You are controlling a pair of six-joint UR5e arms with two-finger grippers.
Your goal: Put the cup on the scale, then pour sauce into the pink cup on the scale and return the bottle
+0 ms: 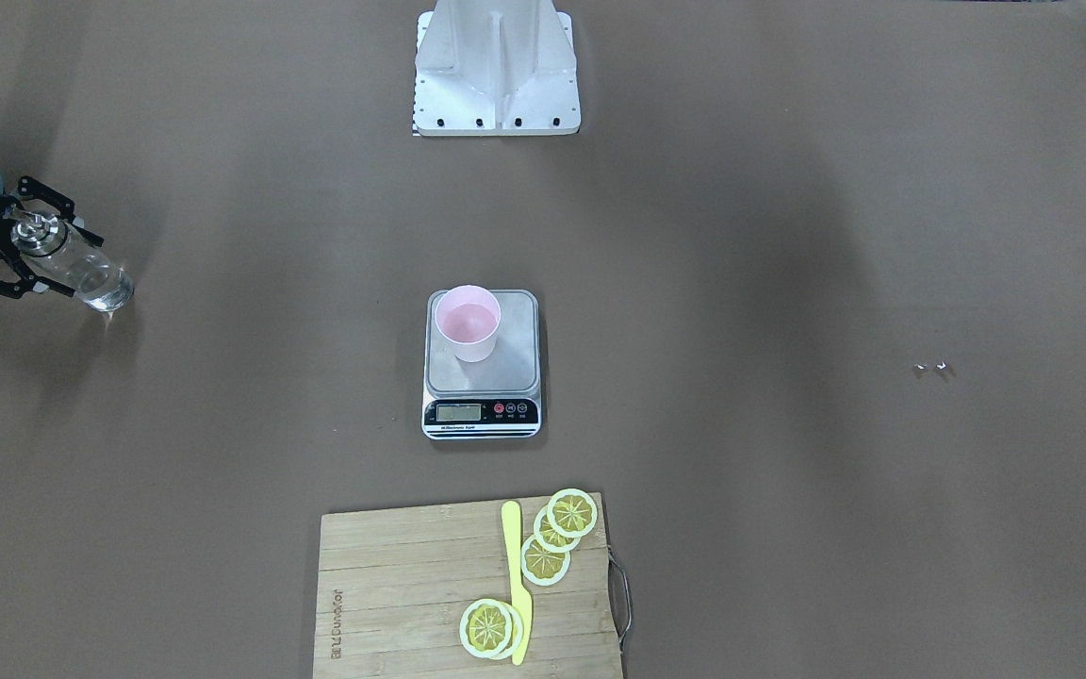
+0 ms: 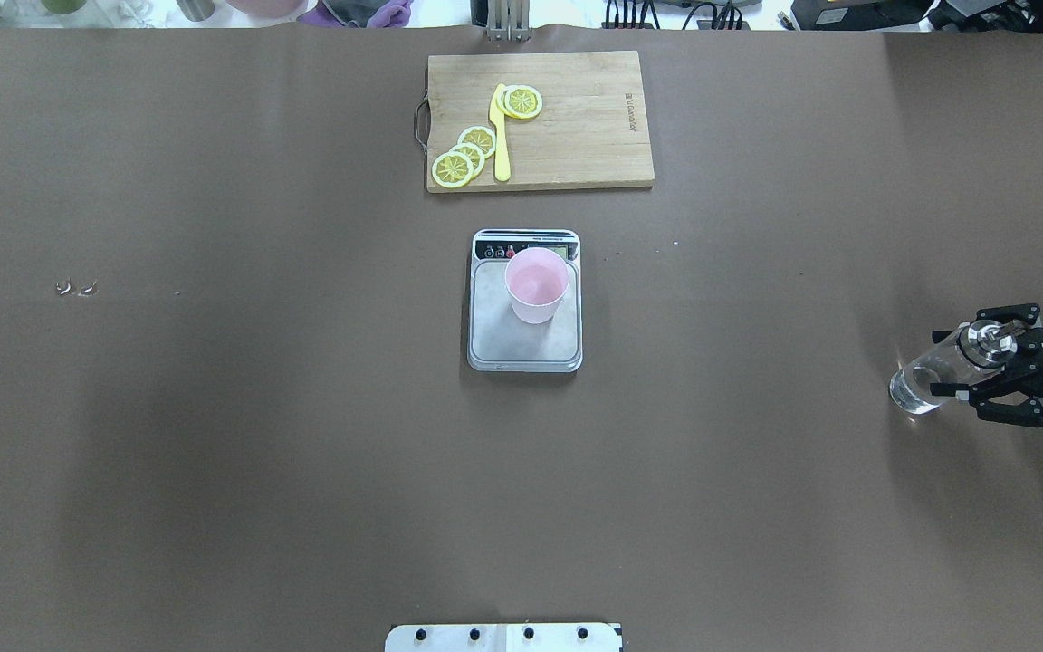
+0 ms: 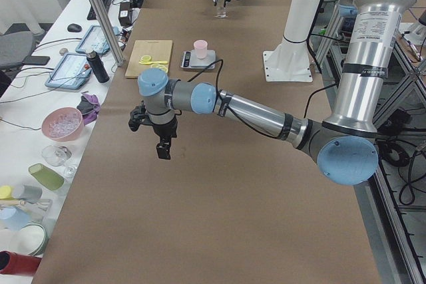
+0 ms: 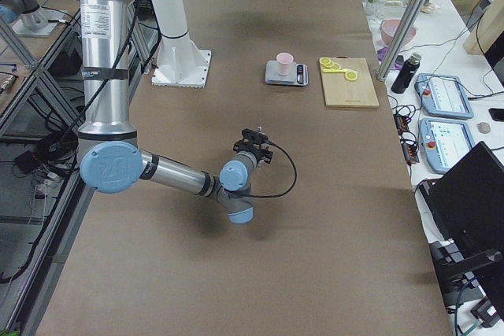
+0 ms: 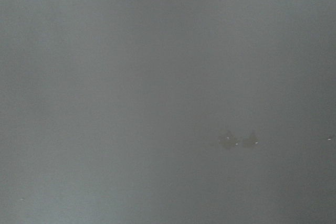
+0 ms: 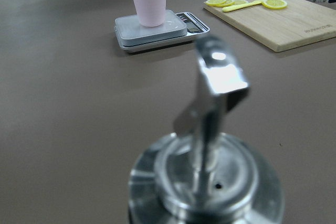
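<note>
Brown table [image 2: 214, 471], scale [image 2: 525, 342] at centre, wooden cutting board [image 2: 576, 136] beyond it, bottle [image 2: 924, 380] tilted near the right end

Matt brown paper covers the table [image 2: 214, 453]. The cup [image 2: 536, 288] is matt pink plastic, the scale [image 2: 503, 340] brushed steel on top. The bottle [image 2: 933, 373] is clear glass with shiny metal collar. The board [image 2: 576, 136], at the scale's 12 o'clock, is grained wood.

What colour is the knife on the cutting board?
Yellow. The knife shows best in the exterior front-facing view, beside the lemon slices.
</note>
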